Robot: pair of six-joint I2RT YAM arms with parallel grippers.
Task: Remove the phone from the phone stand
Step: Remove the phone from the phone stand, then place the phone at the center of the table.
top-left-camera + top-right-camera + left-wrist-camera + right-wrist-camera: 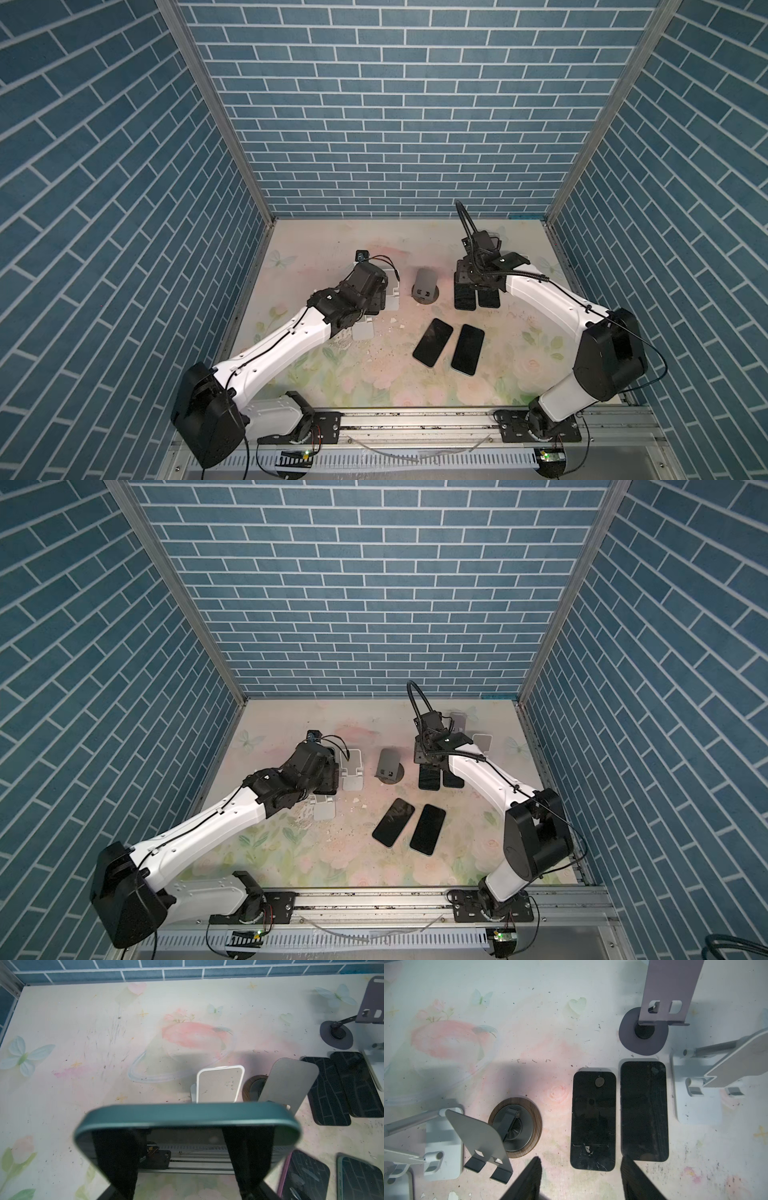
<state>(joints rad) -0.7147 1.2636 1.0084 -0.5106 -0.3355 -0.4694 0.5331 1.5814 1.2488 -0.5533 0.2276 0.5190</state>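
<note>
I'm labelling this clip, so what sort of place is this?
Most likely a robot test booth, not a home: two robot arms on a metal rail, walls with a blue brick print, and phones and phone stands on a flowered table.

phone (187, 1114): teal rim | table (328, 243): pastel floral | walls (395, 104): blue brick

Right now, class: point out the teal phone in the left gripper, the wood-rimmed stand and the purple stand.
teal phone (187, 1112), left wrist view, its teal rim.
wood-rimmed stand (476, 1132), right wrist view, its grey back plate.
purple stand (672, 980), right wrist view, its back plate.
</note>
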